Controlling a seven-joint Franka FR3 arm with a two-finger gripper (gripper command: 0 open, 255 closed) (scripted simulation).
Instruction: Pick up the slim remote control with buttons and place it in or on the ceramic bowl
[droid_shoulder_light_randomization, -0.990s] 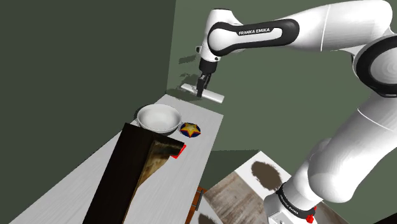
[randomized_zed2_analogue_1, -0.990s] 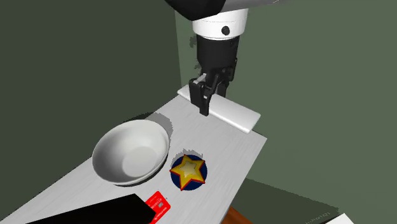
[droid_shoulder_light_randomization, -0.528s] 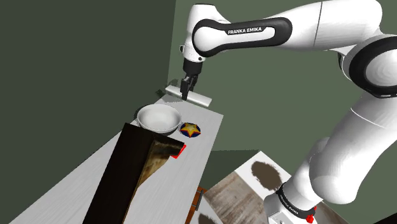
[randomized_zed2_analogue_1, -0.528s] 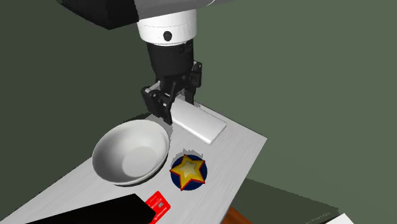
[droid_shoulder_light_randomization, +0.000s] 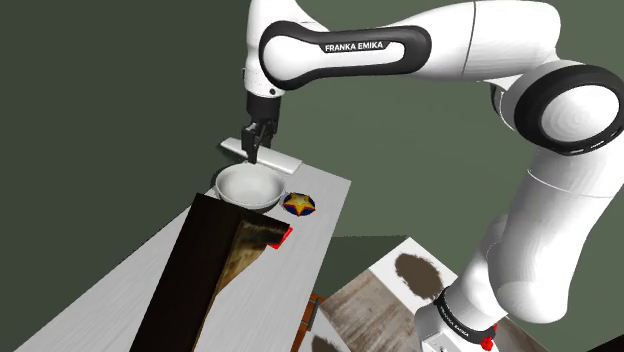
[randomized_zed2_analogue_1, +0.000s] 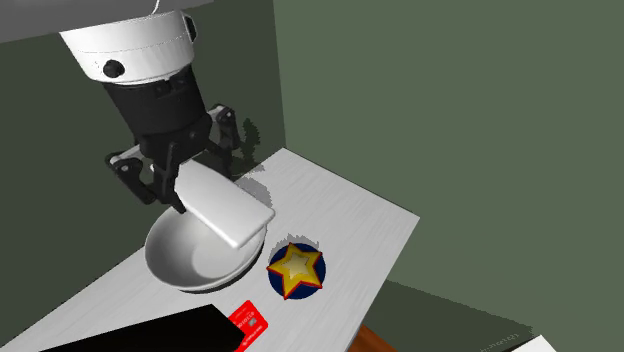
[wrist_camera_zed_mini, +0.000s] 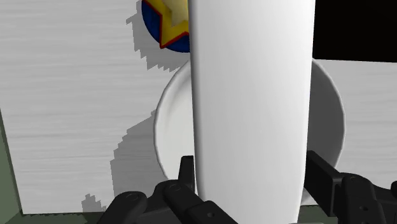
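Gripper (droid_shoulder_light_randomization: 254, 142) was clamped around the middle of the plain white remote (randomized_zed2_analogue_1: 226, 207), which hung tilted above the white bowl (randomized_zed2_analogue_1: 178, 262) at the lower left of the second exterior view. It looked light, stiff and smooth, so likely slippery; a mid-body hold seemed safer. A pale grey table (randomized_zed2_analogue_1: 350, 215) stood against green walls (randomized_zed2_analogue_1: 450, 90).
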